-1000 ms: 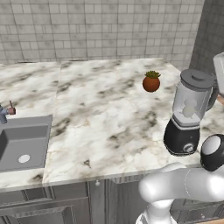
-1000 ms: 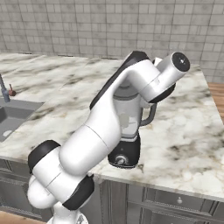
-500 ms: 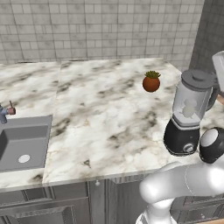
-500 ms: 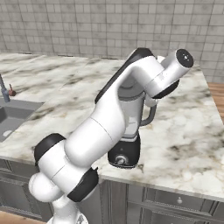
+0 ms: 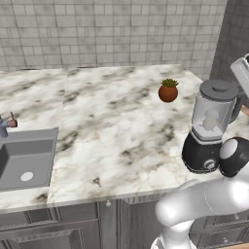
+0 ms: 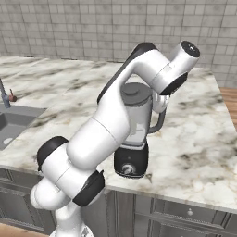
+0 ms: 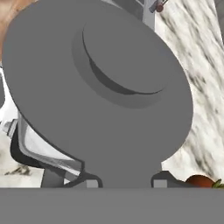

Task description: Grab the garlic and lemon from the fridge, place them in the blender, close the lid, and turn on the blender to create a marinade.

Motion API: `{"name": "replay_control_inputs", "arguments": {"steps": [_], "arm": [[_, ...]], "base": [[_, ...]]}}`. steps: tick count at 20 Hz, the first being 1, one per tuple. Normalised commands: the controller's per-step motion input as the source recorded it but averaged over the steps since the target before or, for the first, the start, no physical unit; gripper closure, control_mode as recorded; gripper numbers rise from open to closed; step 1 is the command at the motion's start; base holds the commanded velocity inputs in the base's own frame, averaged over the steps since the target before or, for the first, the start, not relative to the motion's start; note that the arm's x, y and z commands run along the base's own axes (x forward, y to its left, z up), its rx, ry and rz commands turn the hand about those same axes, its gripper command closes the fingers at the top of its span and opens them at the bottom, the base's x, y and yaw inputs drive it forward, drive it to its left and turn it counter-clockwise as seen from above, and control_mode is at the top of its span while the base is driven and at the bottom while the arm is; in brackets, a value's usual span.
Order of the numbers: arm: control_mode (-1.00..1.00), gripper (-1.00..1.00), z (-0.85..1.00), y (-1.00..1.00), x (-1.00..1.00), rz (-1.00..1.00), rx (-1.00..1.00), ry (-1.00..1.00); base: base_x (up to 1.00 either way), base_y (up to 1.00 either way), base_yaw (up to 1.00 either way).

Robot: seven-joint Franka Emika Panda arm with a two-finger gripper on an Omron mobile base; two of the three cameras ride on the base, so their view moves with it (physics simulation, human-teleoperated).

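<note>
Marble counter (image 5: 112, 136) ran under grey tile, and on it, near the front right corner, stood the blender (image 5: 210, 127); its lid (image 5: 220, 89) sat flat on the jar, seated all round as far as the base views showed; inside the clear jar a pale lump (image 5: 210, 120) showed, too blurred to name, so I could not confirm garlic or lemon by sight. From the hand camera the lid (image 7: 98, 87) loomed close under the wrist, its side tab running down between the two fingertips (image 7: 92, 183); the gripper (image 7: 122, 183) was narrowed about that tab, apparently pinching it, though actual contact could not be made out. So the lid step looked done or all but done; what remained, by my reckoning, was letting go and reaching the front knob (image 6: 127, 170) on the black base.

Against the picture a second earlier: the blender had not budged, the lid was on the jar then too, the plant (image 5: 168, 90) stood well behind in the same spot, the sink (image 5: 25, 158) lay off at the left as before; only the arm had shifted, its forearm rising and the dark-capped wrist joint (image 6: 190, 48) swinging higher in the right base view, the elbow (image 5: 234, 156) edging up in the left one; the jaws showed no change in width.
</note>
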Motion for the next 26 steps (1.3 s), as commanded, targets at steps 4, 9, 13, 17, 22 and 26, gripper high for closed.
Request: {"name": "replay_control_inputs", "arguments": {"steps": [4, 9, 13, 17, 22, 26], "arm": [[-1.00, 1.00, -0.18, 0.07, 0.00, 0.00, -0.01, 0.18], [-1.00, 1.00, -0.13, 0.42, -0.02, 0.00, -0.05, -0.01], [-1.00, 1.00, -0.06, 0.44, -0.10, 0.00, -0.04, -0.03], [-1.00, -1.00, -0.19, 0.36, -0.01, 0.00, -0.04, 0.00], [-1.00, -1.00, -0.07, 0.19, -0.12, 0.00, -0.01, 0.00], [-1.00, -1.00, -0.04, 0.00, -0.43, 0.00, 0.00, 0.00]], "base": [[0.00, 0.00, 0.00], [0.00, 0.00, 0.00], [0.00, 0.00, 0.00], [0.00, 0.00, 0.00], [0.00, 0.00, 0.00], [0.00, 0.00, 0.00]]}}
